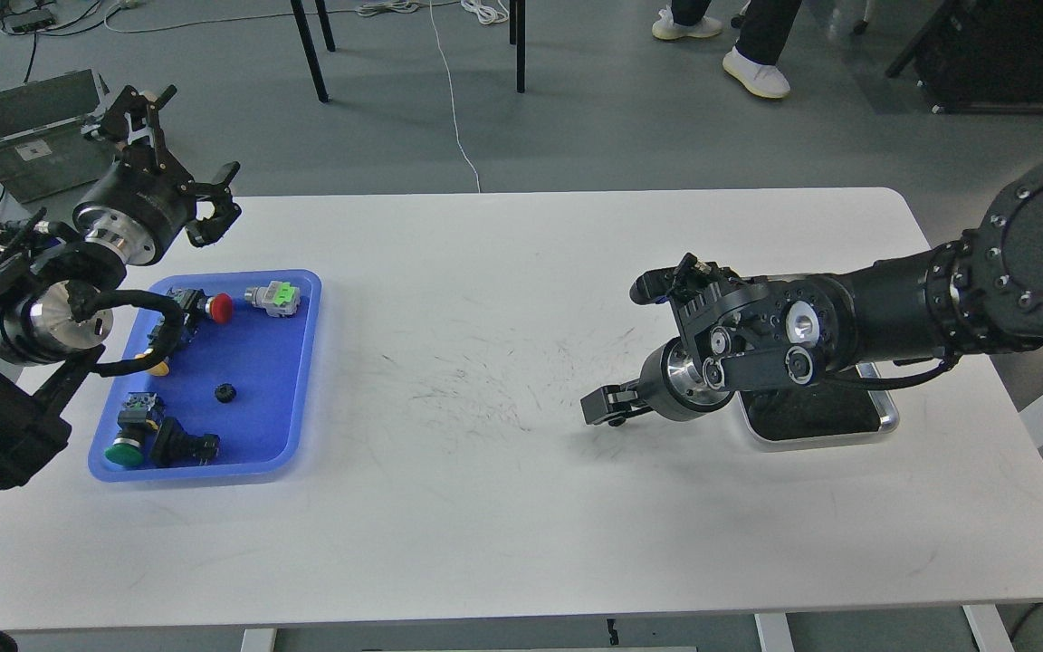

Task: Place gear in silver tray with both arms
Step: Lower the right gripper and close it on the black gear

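Note:
My right gripper point(605, 412) is low over the white table point(485, 507), just left of the silver tray point(889, 418). It covers the spot where a small black gear lay, so that gear is hidden, and I cannot tell whether the fingers hold it. My right forearm hides most of the tray; its dark floor shows in front. A second small black gear point(225, 392) lies in the blue tray point(304, 362) on the left. My left gripper point(185, 152) is open and empty, raised above the table's far left corner.
The blue tray also holds a red push button point(221, 308), a grey and green part point(274, 296), a green button point(126, 450) and black switch parts. A grey box point(33, 131) stands on the floor at the far left. A person's feet point(757, 72) are beyond the table.

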You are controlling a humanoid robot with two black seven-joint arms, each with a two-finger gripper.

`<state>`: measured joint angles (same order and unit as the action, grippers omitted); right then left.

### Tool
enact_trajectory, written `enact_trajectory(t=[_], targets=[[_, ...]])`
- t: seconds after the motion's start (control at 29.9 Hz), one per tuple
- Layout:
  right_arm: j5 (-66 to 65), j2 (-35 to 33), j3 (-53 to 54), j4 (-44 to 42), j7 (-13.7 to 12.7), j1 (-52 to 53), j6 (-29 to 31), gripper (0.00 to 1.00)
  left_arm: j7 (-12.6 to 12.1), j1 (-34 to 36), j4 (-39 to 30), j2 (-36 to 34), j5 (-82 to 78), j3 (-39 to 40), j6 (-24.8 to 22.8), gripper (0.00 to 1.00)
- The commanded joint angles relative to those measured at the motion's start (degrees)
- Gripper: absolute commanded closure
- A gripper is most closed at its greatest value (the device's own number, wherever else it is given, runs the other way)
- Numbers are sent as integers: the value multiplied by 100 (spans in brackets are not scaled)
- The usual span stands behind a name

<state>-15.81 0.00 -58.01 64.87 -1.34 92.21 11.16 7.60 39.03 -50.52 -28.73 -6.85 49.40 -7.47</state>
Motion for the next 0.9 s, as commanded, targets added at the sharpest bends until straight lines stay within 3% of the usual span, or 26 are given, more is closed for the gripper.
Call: enact_trajectory(t=[0.0,0.13,0.87], targets=[[-1,0,-8,-10,2,-18,1,11,5,-1,-2,-1,0,0,0,2],[-1,0,-8,-106,2,-89,1,19,5,-1,-20,-1,8,0,0,2],[105,0,80,-238,37,-115,27,22,5,-1,-20,-1,8,0,0,2]])
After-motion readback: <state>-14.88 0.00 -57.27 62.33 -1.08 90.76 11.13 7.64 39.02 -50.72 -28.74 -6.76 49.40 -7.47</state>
